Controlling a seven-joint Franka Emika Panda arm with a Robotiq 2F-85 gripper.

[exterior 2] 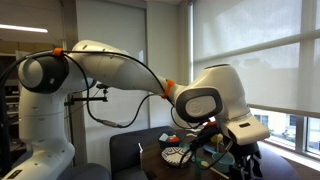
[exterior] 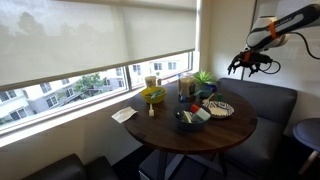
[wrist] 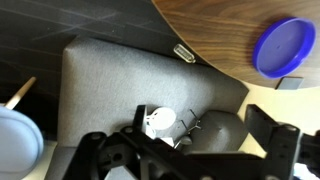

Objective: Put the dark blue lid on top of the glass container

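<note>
The glass container (exterior: 185, 88) stands upright near the middle back of the round wooden table (exterior: 175, 132). A flat blue lid (wrist: 284, 47) lies on the table close to its edge in the wrist view; a small blue spot (exterior: 210, 88) in an exterior view may be the same lid. My gripper (exterior: 250, 63) hangs high in the air, off the table, over the grey seat (wrist: 110, 80). In the wrist view the gripper (wrist: 185, 150) is open and empty, its fingers wide apart. It is far from both lid and jar.
On the table are a yellow-green bowl (exterior: 152, 96), a tan paper cup (exterior: 151, 82), a green plant (exterior: 205, 77), a patterned plate (exterior: 221, 108), a dark bowl (exterior: 190, 119) and a napkin (exterior: 124, 115). A white object (wrist: 158, 123) lies on the seat below the gripper.
</note>
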